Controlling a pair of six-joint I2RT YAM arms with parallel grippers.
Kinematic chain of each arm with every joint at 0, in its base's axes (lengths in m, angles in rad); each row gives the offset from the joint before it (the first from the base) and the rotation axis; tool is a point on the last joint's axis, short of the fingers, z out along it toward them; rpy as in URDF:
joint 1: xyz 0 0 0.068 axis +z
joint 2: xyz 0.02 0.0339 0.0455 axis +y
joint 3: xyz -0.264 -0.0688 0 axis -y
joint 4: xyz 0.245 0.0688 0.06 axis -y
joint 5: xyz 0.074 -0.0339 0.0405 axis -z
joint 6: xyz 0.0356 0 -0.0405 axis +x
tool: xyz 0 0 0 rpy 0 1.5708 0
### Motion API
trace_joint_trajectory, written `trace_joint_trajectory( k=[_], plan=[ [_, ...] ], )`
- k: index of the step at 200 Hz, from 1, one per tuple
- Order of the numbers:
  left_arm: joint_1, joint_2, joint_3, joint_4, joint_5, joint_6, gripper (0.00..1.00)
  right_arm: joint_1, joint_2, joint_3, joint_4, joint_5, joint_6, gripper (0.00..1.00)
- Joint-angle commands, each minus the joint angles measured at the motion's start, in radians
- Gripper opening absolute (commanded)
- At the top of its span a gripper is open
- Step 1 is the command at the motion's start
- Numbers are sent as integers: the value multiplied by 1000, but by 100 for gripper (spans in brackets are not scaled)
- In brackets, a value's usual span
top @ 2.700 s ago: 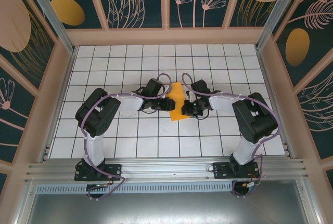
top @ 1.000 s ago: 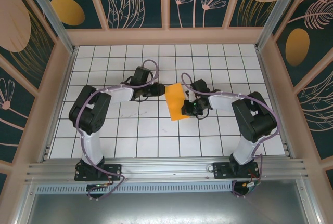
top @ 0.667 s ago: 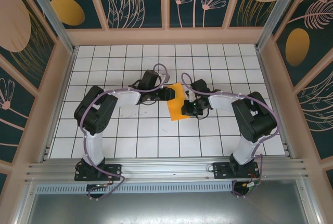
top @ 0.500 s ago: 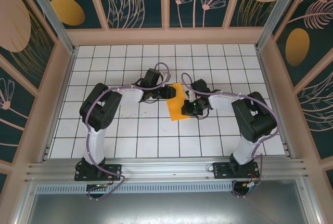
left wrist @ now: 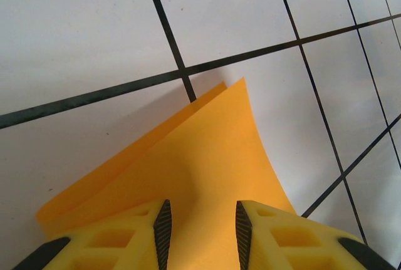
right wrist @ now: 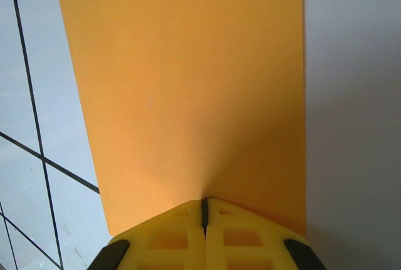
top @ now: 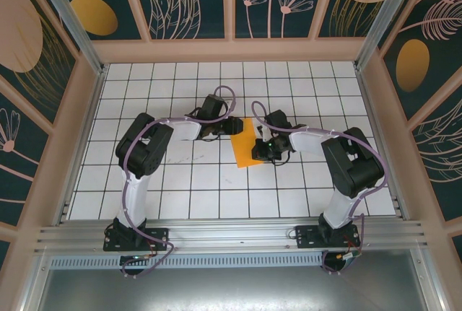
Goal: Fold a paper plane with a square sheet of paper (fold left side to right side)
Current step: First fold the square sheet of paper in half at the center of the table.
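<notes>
Aluminium rail (top: pixel 231 237) runs across the near edge and carries both arm bases. Beyond it lies the white-tiled table (top: pixel 188 188) with its dark grid lines. Midway up the tiles the two arms bend inward and meet over the square sheet of paper (top: pixel 244 146), which lies near the table's middle.

The right gripper (top: pixel 258 151) sits on the sheet's right edge with its yellow fingers (right wrist: pixel 244 232) pressed together, pressing down on the paper, which lies flat at their tips. The left gripper (top: pixel 235 128) is over the far left corner, its jaws a narrow gap apart with paper showing between them.

The sheet is plain bright orange, doubled into a tall, narrow, slightly tilted rectangle. In the left wrist view its two layers part a little at one corner. From above, both wrists hide parts of its edges.

Farthest back stand dark teal wall panels (top: pixel 249 1) with orange ovals (top: pixel 94 14).
</notes>
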Motion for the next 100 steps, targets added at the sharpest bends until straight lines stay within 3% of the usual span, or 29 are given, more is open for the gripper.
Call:
trace_joint_trajectory(
  k=[1, 57, 100],
  plan=[
    [32, 23, -17, 20, -44, -8, 35, 0, 55, -61, -118, 86, -6, 3],
    [76, 60, 27, 21, -53, 0, 36, 3, 31, -95, -82, 44, 27, 3],
    [100, 46, 70, -2, -50, 23, 38, 22, -14, -185, 63, -12, 171, 3]
  ],
)
